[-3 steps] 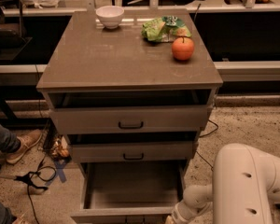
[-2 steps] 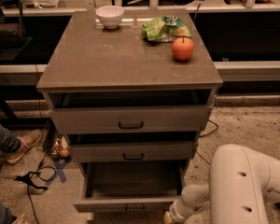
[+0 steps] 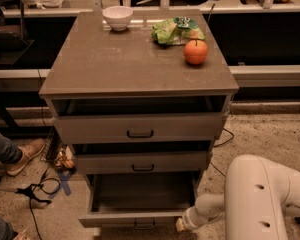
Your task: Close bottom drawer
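The bottom drawer (image 3: 135, 217) is the lowest of three grey-brown drawers and stands pulled out, with its empty inside showing and a small black bar handle (image 3: 144, 225) on its low front panel. My gripper (image 3: 181, 225) is at the end of the white arm (image 3: 205, 211), low at the drawer front's right end, touching or very close to it. The two drawers above also stand slightly open.
On the cabinet top (image 3: 115, 64) sit a white bowl (image 3: 117, 17), a green snack bag (image 3: 175, 30) and an orange (image 3: 196, 51). A person's leg and shoe (image 3: 22, 154) and black cables (image 3: 37, 191) lie on the floor at the left. My white arm housing (image 3: 260, 199) fills the bottom right.
The bottom drawer's front has slid a little inward toward the cabinet. My arm and gripper have moved with it toward the cabinet.
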{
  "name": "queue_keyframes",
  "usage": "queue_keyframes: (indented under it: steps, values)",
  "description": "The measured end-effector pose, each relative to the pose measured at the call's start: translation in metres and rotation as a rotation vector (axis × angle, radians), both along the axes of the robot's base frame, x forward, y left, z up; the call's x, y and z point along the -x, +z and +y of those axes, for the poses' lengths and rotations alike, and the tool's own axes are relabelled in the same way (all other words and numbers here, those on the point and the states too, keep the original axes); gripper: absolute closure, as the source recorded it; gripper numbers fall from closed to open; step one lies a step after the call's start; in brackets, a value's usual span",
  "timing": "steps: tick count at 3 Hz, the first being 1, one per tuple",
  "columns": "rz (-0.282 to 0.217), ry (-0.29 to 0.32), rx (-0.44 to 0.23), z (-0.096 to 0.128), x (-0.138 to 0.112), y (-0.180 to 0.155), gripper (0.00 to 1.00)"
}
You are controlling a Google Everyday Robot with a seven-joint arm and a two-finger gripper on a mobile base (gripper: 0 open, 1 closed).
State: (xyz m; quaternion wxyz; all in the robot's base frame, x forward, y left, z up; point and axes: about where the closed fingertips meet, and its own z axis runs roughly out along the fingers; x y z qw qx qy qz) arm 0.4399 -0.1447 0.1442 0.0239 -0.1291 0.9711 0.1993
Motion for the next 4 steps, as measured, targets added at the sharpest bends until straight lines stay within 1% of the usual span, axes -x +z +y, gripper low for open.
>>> queue_keyframes:
  steps: [1, 2, 3, 4]
  values:
    - [-0.081, -0.021, -0.005, -0.003, -0.032, 0.003, 1.00]
    - [-0.081, -0.021, -0.005, -0.003, -0.032, 0.003, 1.00]
    - [-0.138, -0.026, -0.013, 0.003, -0.065, 0.004, 1.00]
    - [-0.235, -0.019, -0.042, 0.020, -0.125, 0.006, 1.00]
